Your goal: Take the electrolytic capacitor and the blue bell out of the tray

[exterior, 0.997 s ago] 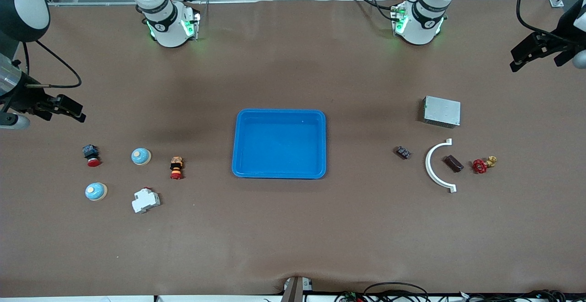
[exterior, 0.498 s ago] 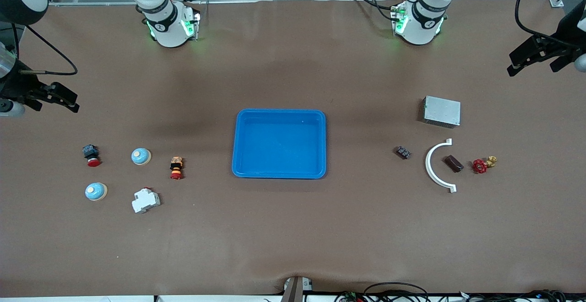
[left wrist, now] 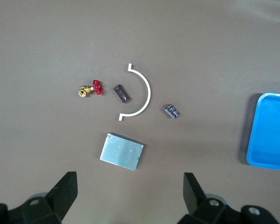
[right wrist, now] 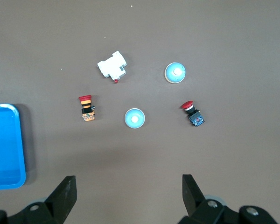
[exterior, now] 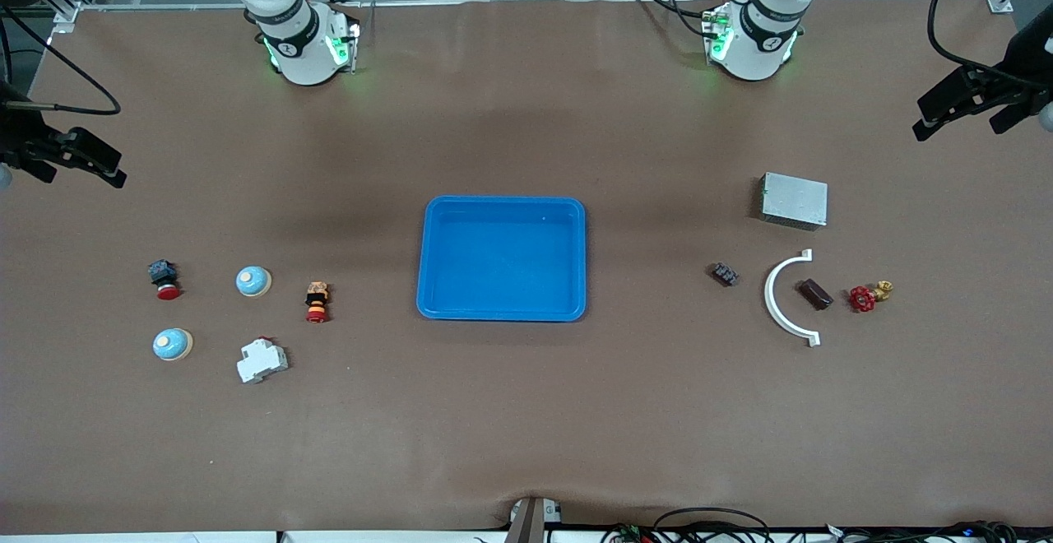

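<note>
Blue tray (exterior: 502,259) sits empty mid-table; left gripper (left wrist: 129,196) and right gripper (right wrist: 129,193), fingers wide, hover over bare table.

The blue tray (left wrist: 270,130) is cut off by the edge in both wrist views, with only 1 end showing. The left gripper (exterior: 971,103) and right gripper (exterior: 70,156) sit at the front view's edges, their arms mostly out of frame.

Robotics lab bench: brown-covered table (exterior: 526,411), bolted arm bases (exterior: 308,45), industrial parts, blue tray (exterior: 502,310).
</note>
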You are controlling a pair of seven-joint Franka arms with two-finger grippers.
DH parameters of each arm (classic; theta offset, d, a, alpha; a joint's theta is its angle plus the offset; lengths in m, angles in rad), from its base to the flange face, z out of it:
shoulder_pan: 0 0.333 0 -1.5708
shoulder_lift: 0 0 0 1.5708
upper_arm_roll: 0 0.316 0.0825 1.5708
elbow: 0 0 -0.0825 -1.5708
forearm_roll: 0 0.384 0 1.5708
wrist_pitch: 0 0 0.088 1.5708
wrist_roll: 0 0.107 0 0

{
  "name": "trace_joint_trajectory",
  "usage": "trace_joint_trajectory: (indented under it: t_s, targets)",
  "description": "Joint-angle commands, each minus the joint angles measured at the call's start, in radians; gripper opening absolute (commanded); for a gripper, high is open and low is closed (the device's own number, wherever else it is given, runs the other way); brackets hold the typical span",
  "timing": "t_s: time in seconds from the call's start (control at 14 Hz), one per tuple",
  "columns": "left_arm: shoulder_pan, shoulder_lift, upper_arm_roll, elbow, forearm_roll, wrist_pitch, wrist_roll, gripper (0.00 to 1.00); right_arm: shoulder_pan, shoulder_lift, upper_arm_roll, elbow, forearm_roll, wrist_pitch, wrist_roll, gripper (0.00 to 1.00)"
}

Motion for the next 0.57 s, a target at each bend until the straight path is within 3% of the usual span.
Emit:
trace_joint_trajectory:
  t_s: [0.0, 0.5]
  targets:
    - [0.009, 0.014, -0.001, 0.024, -0.013, -0.005, 0.017, 1.00, 0.018, -0.005, -0.001, 0.036, 0.009, -0.051, 0.047, 1.00]
    - [0.011, 0.017, -0.001, 0.060, -0.011, -0.005, 0.014, 1.00, 0.022, 0.012, -0.004, 0.128, 0.020, -0.105, 0.046, 1.00]
